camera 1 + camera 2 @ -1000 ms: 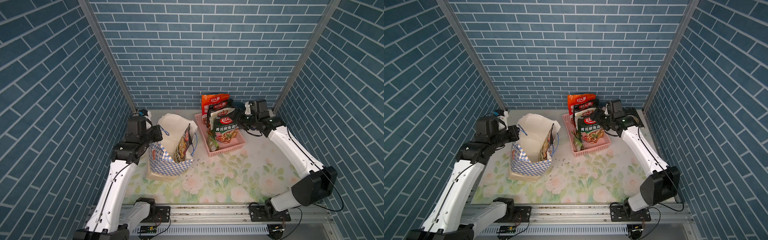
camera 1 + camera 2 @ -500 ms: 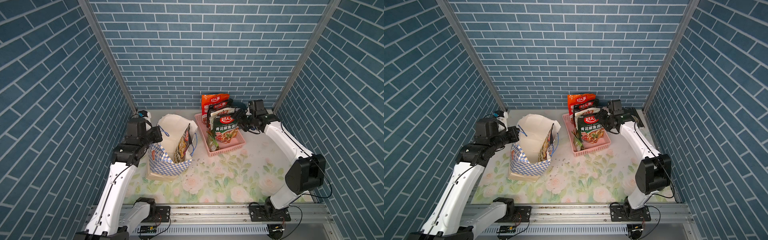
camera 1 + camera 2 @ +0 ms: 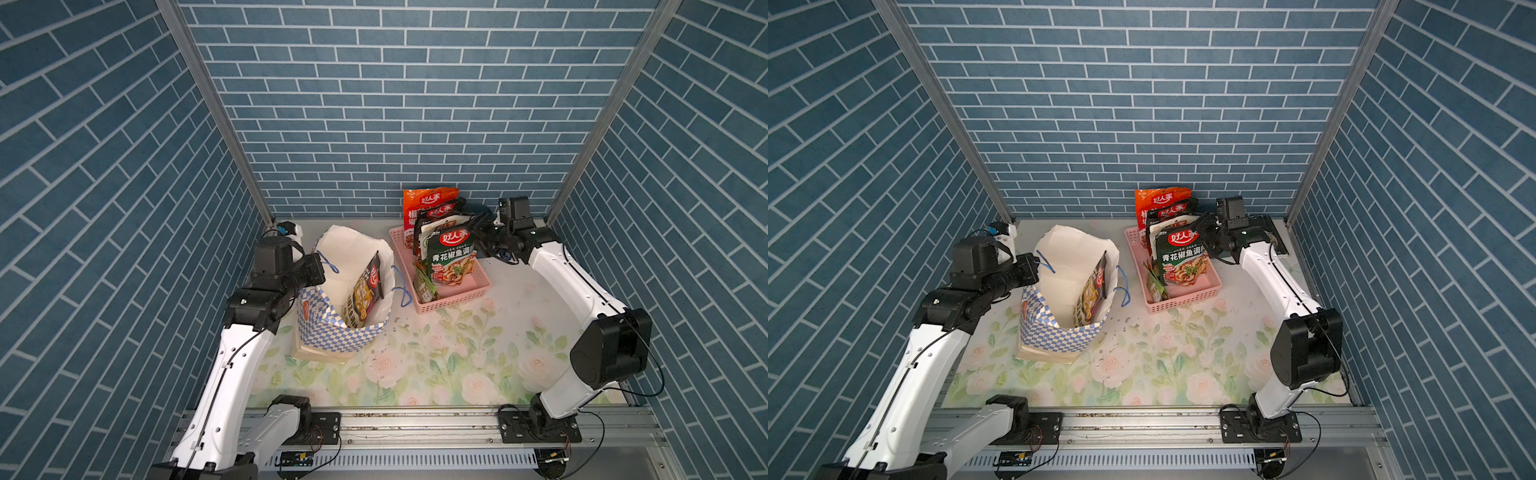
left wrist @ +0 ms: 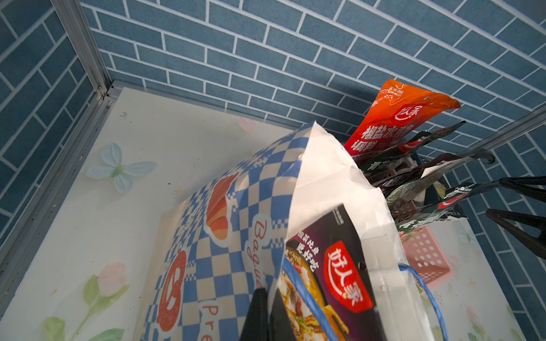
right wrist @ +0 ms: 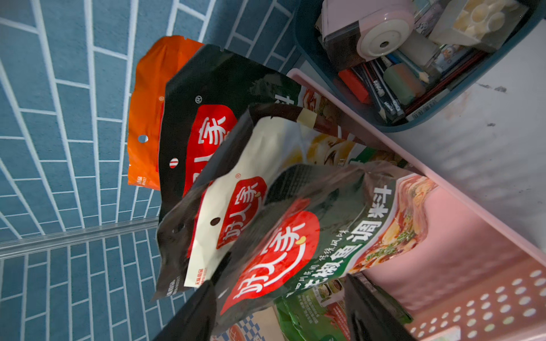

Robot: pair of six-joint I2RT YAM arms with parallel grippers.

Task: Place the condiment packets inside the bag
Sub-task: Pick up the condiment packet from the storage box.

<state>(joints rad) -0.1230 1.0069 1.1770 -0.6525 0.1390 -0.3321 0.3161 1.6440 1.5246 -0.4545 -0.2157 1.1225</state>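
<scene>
While left jaws pinch the bag (image 3: 328,332) open, right jaws gape astride the front packet (image 3: 451,259); poised to grip.

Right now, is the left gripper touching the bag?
Touching. The left wrist view shows the left gripper shut on the bag, its rim pinched between the jaws.

Both top views: high over front edge, facing down toward back wall (image 3: 395,104), far off; whole table (image 3: 528,303) in frame, near-identical pair. Left wrist view: close beside bag (image 4: 221,236), facing packets (image 4: 396,121) in basket (image 4: 425,257). Right wrist view: very close on same packets and basket, shared with left wrist view.
</scene>
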